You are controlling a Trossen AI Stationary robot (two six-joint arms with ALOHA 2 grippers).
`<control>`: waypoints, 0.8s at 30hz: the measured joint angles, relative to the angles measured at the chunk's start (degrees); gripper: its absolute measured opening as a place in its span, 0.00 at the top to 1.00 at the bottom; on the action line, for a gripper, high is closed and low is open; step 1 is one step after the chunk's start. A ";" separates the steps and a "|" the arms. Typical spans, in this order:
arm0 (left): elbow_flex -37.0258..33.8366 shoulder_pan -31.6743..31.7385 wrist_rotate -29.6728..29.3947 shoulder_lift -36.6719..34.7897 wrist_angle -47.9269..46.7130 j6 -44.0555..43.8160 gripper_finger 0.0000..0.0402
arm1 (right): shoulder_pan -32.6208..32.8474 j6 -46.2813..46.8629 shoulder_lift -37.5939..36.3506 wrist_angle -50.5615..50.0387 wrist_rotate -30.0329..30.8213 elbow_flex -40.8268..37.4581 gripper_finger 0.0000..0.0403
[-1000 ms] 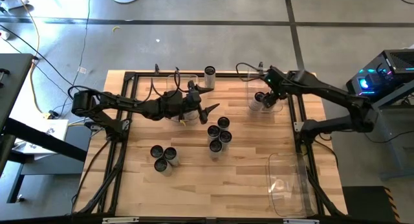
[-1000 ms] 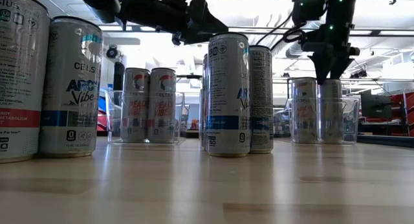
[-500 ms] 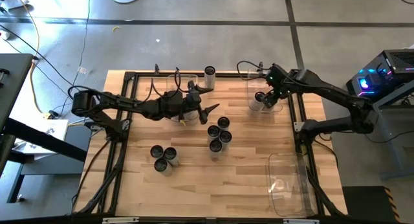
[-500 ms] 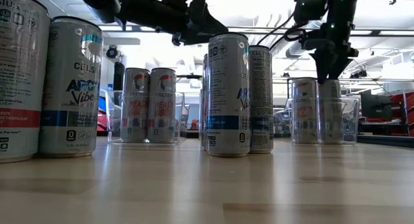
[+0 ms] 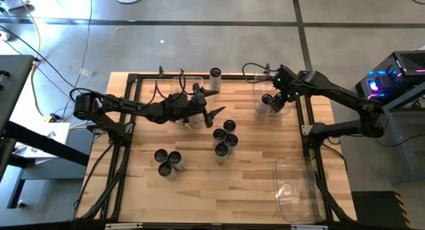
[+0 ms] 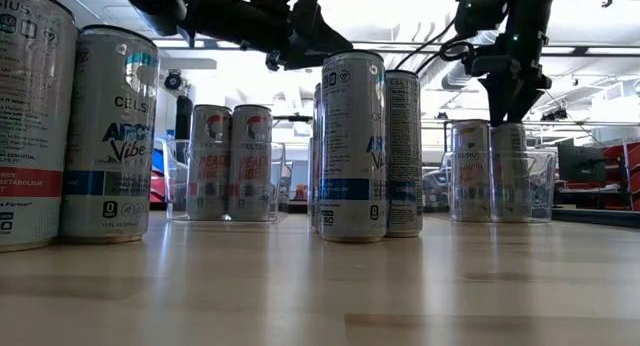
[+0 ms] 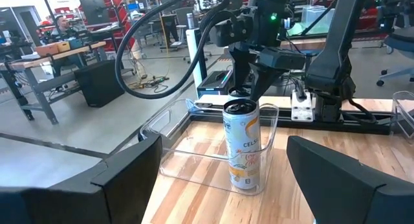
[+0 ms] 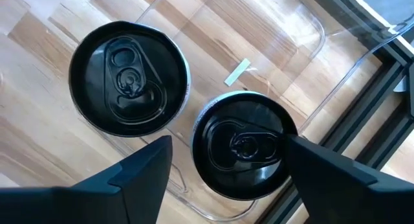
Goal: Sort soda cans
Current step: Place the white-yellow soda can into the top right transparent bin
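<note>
Hovering right gripper [image 8: 223,160] over two cans [image 8: 129,78] | bin wall [image 8: 304,20] around

Overhead looks straight down; low looks level across the table [image 6: 320,286]; both wrist views share the bin [image 8: 304,30] beneath the right gripper [image 8: 223,162].

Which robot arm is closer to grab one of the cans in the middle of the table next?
Probably the left. The left gripper hangs open right beside the middle cans. The right gripper is open too, but far off over the two cans in the clear bin.
</note>
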 joint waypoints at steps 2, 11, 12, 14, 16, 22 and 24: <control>0.00 0.00 0.00 0.00 0.00 0.00 0.18 | 0.03 0.48 0.04 -1.01 0.47 0.83 0.27; -0.01 -0.02 0.00 0.00 0.01 -0.17 0.18 | -0.82 2.13 -0.07 -2.52 0.26 2.62 0.27; 0.00 -0.01 0.00 0.00 0.00 -0.20 0.18 | -0.84 2.49 -0.14 -2.13 0.64 2.14 0.27; 0.00 -0.03 0.00 0.00 0.00 -0.18 0.18 | -1.16 2.80 -0.33 -1.55 2.09 0.98 0.27; 0.00 -0.09 0.00 0.00 0.00 -0.17 0.18 | -1.32 2.88 -0.37 -1.02 3.90 -0.23 0.27; 0.00 -0.09 0.00 -0.01 -0.02 -0.17 0.18 | -1.32 1.97 -0.57 -0.12 5.47 -0.86 0.27; 0.00 -0.09 0.00 -0.01 -0.02 -0.17 0.18 | -1.35 1.87 -0.96 -0.15 5.09 -0.88 0.27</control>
